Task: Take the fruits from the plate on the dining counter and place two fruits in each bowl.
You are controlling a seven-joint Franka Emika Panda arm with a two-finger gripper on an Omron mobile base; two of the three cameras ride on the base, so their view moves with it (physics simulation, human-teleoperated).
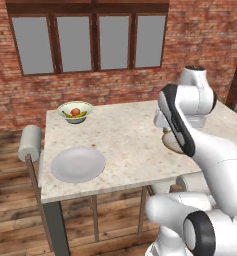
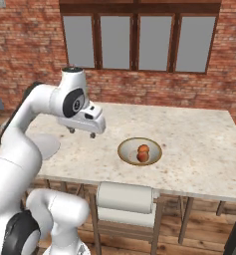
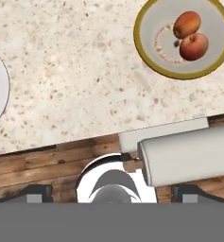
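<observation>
Nearest the base, a chair with a pale padded back (image 2: 125, 197) was seen tucked under the near edge of the tabletop (image 2: 189, 134). Just beyond that edge, the tan-brown bowl (image 2: 139, 151) stood on the stone, and two red-orange apples (image 3: 191, 35) lay touching one another inside it. The gripper (image 2: 82, 132) was held above the tabletop, to one side of this bowl and apart from it, with nothing carried. The fingers were spread apart, their dark tips visible low in the hand view.

Toward the near left corner of the tabletop, the flat grey-white plate (image 1: 78, 163) was seen bare, with no fruit left on it. At the far left corner the pale green-white bowl (image 1: 75, 111) stood well apart from the plate, and a red apple (image 1: 75, 111) and a yellow banana-like piece (image 1: 80, 115) were seen in it. A brick wall with windows (image 1: 90, 40) closed the scene behind.

Judged from how the things lay, each bowl had been given its two fruits, so the placing was taken to be complete and the step in hand to be the arm's clearing away from the tan-brown bowl. No further grasp appeared to be called for; only a lift clear of the bowl rim, without either bowl being nudged.
</observation>
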